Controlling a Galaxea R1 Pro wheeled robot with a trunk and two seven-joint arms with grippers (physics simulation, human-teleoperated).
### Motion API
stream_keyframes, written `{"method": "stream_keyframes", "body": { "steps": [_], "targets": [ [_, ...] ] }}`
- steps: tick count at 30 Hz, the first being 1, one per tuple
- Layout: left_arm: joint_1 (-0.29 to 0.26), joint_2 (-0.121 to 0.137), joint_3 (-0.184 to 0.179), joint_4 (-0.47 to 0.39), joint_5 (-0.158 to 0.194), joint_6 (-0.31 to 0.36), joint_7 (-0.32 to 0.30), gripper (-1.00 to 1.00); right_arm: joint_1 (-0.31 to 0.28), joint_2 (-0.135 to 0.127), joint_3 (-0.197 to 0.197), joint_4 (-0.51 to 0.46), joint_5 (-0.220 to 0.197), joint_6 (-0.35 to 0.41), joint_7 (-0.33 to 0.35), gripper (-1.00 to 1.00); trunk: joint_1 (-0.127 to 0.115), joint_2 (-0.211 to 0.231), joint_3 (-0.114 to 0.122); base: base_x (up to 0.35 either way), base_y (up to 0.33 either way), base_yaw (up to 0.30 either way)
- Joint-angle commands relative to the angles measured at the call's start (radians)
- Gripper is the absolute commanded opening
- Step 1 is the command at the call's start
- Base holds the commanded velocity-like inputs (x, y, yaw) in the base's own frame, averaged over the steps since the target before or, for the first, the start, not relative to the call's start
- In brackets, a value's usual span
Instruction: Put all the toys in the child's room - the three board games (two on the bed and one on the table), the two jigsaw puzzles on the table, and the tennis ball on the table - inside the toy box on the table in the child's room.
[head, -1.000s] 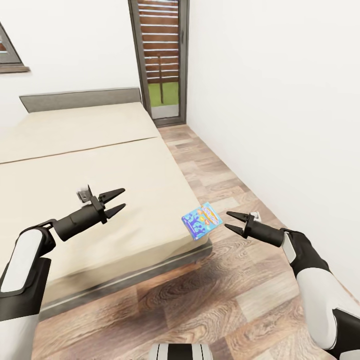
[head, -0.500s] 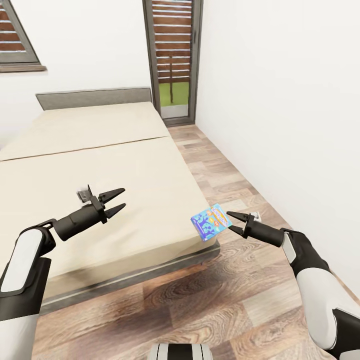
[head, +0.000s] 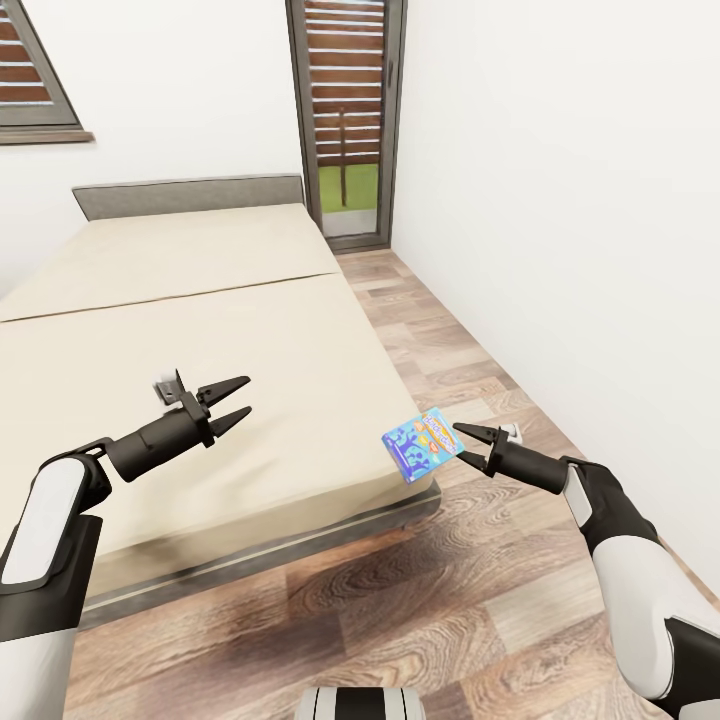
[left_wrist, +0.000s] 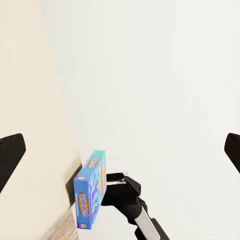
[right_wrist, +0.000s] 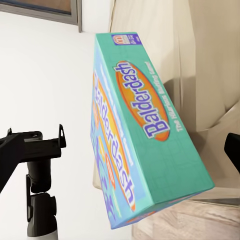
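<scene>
So the right pincer (head: 464, 444) was open around one edge of the blue board game (head: 422, 444), not gripping it yet, with the game still resting on the corner of the bed (head: 200, 330). The box was tilted, printed face toward the head camera. From the right wrist view you could read "Balderdash" on it (right_wrist: 145, 130), lying at a slant right in front of the lens. An edge grip would make sense for a flat box, since it's the only spot thin enough to fit between the fingers, though I'd guess it could swing or slip once held if the arm jerks.

The left pincer (head: 232, 402) hung above the mattress with its fingers apart and nothing in them. My read is it was just parked there, out of the way. Its own camera looked across at the box (left_wrist: 90, 189) with the right arm behind it.

I couldn't spot a second game anywhere on the visible part of the bed, but the near left part is cut off, so can't say for sure. The toy box wasn't around here, so the grip and the carry to it were the job left to do.
</scene>
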Motion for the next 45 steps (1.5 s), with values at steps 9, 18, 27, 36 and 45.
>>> {"method": "stream_keyframes", "body": {
  "steps": [9, 18, 27, 36, 45],
  "targets": [
    [-0.001, 0.000, 0.001, 0.000, -0.008, 0.004, -0.008, 1.00, 0.000, 0.000, -0.001, 0.000, -0.002, 0.007, 0.001, 1.00, 0.000, 0.000, -0.001, 0.000, 0.000, 0.004],
    [-0.001, 0.000, 0.001, 0.000, -0.008, 0.004, -0.008, 1.00, 0.000, 0.002, -0.001, 0.000, -0.002, 0.007, 0.001, 1.00, 0.000, 0.000, -0.001, 0.000, 0.000, 0.001],
    [-0.001, 0.000, 0.001, 0.000, -0.008, 0.004, -0.006, 1.00, 0.000, 0.008, -0.001, 0.000, -0.001, 0.007, 0.001, 1.00, 0.000, 0.000, -0.001, 0.000, 0.000, 0.000],
    [-0.001, 0.000, 0.001, 0.000, -0.008, 0.003, -0.005, 1.00, 0.000, 0.013, -0.001, 0.000, -0.001, 0.006, 0.001, 1.00, 0.000, 0.000, -0.001, 0.000, 0.000, 0.000],
    [-0.001, 0.000, 0.001, 0.000, -0.008, 0.003, -0.005, 1.00, 0.001, 0.015, 0.000, 0.000, 0.000, 0.006, 0.000, 1.00, 0.000, 0.000, -0.001, 0.000, 0.000, 0.000]
  ]
}}
